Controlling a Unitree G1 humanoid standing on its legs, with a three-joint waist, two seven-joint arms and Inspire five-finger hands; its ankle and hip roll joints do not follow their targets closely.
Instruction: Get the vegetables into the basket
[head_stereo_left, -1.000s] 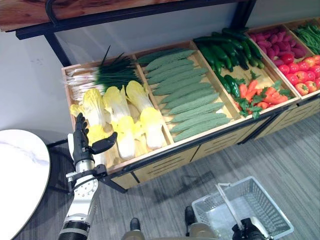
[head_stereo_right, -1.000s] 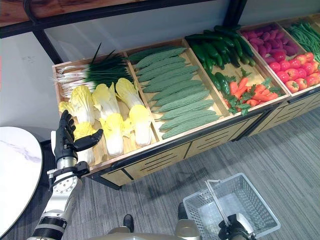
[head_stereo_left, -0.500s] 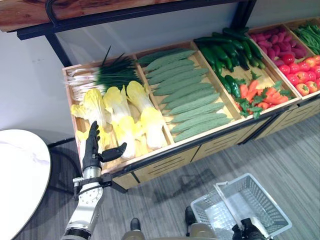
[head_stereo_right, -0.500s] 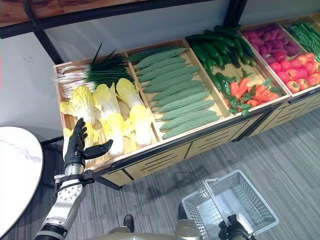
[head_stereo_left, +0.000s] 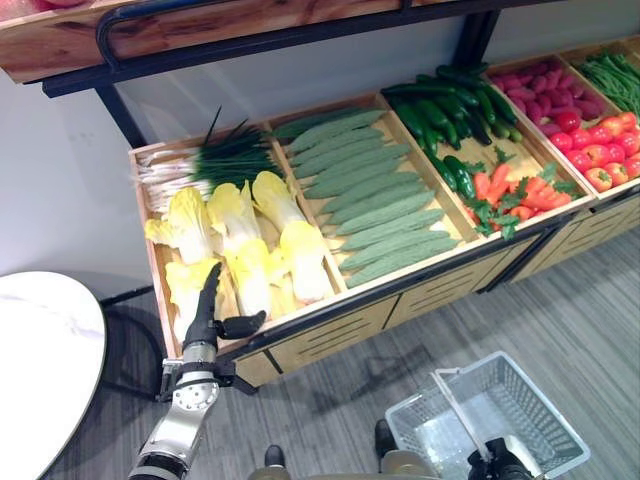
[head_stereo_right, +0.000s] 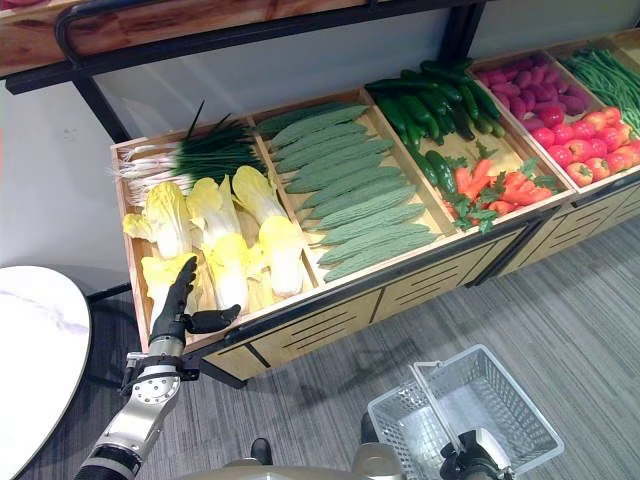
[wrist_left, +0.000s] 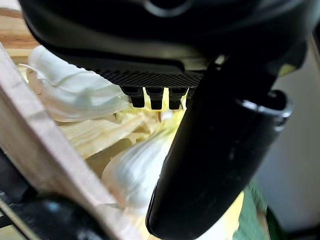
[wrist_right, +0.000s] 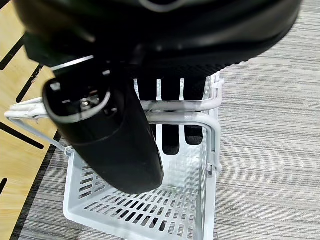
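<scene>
Vegetables fill the wooden crates (head_stereo_left: 152, 262) on the stand, where the left hand (head_stereo_right: 178, 308), fingers straight and thumb spread wide, reaches over the yellow cabbages (head_stereo_right: 215, 245), while the right hand (wrist_right: 165, 100) curls round the handle of the white basket (head_stereo_right: 500, 400) above the floor.

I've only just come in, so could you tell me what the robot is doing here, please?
The robot stands at a produce display with a white basket hanging from its right hand, whose fingers are curled round the handle. Its left hand is open over the near corner of the wooden crate, just above a yellow napa cabbage. No vegetable is grasped yet, and the basket holds nothing so far.
</scene>
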